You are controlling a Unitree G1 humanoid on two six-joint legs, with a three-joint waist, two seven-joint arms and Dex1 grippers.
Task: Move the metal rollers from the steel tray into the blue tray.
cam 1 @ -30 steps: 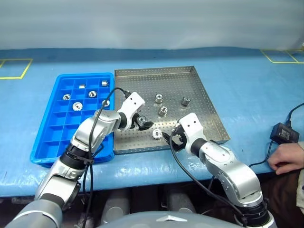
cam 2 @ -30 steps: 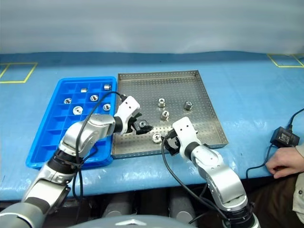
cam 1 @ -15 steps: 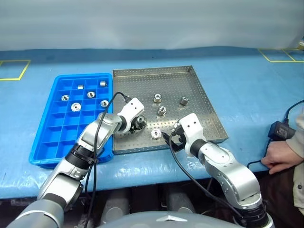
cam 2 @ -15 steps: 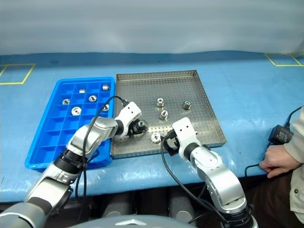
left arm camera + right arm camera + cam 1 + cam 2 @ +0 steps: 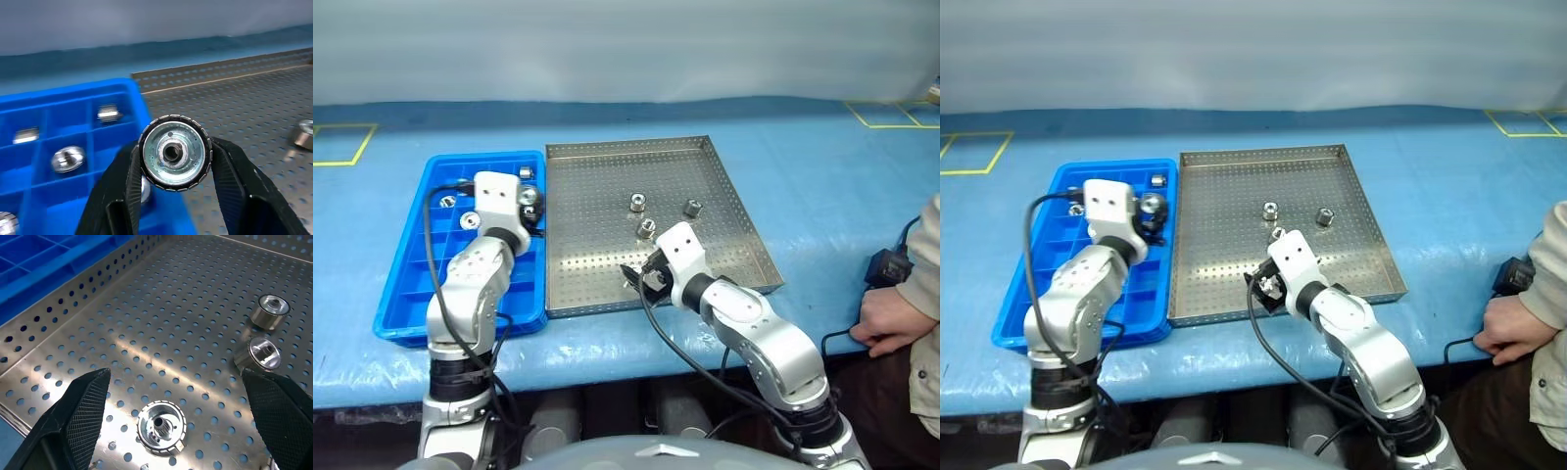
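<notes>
One flanged metal roller (image 5: 171, 152), with a knurled rim and a central hole, sits clamped between the left gripper's (image 5: 172, 169) two black fingers, its flat face turned back toward the wrist, above the blue tray's (image 5: 406, 279) edge next to the steel tray (image 5: 700, 152). Beyond those fingers, several rollers lie in separate compartments of the blue grid. Another flanged roller (image 5: 161, 425) rests hole-up on the steel tray's perforated floor, between the right gripper's (image 5: 178, 396) wide-spread fingers and untouched. Three more rollers stand farther out on that floor.
</notes>
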